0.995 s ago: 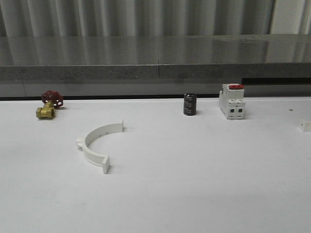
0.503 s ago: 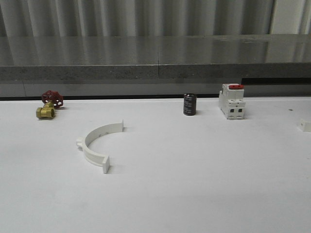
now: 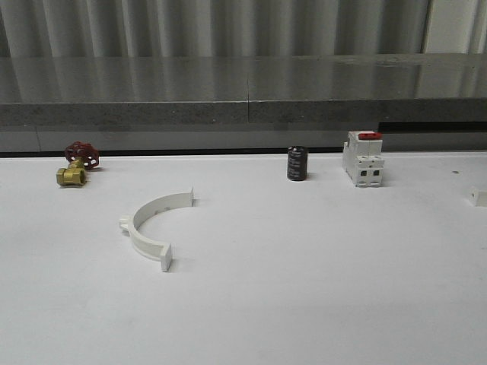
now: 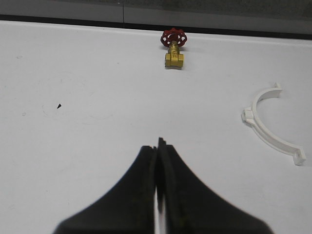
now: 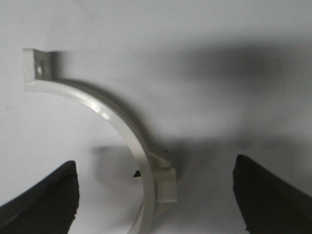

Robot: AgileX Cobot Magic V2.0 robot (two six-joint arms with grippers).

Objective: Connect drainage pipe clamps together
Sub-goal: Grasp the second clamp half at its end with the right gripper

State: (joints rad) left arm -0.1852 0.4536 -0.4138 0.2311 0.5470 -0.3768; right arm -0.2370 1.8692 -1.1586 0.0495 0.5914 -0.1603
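So there are 2 white half-ring clamps here and they're nowhere near each other. The first clamp [image 3: 152,226] lies flat on the white table [image 3: 304,274], left of the middle in the front view, with its open side facing right and a flat tab at each end, plus a little nub on the outer curve. It also shows up off to the side in the left wrist view [image 4: 271,123], well apart from that arm's fingers.

The second clamp [image 5: 112,122] sits on the table right under the right gripper [image 5: 156,195], which is spread wide with 1 dark finger on each side of the curved band and neither one touching it. You can see the end tab with its screw hole and the boxy lug on the outside of the arc. A small white bit at the far right edge of the front view [image 3: 479,198] could be its tip, can't say for sure.

The left gripper [image 4: 158,161] is clamped together on nothing, fingertips meeting over bare table.

Other stuff along the back: a brass valve with a red handwheel [image 3: 76,165] on the left, a small black cylinder [image 3: 297,163] near the middle, and a white breaker with a red top [image 3: 363,159] just right of it.
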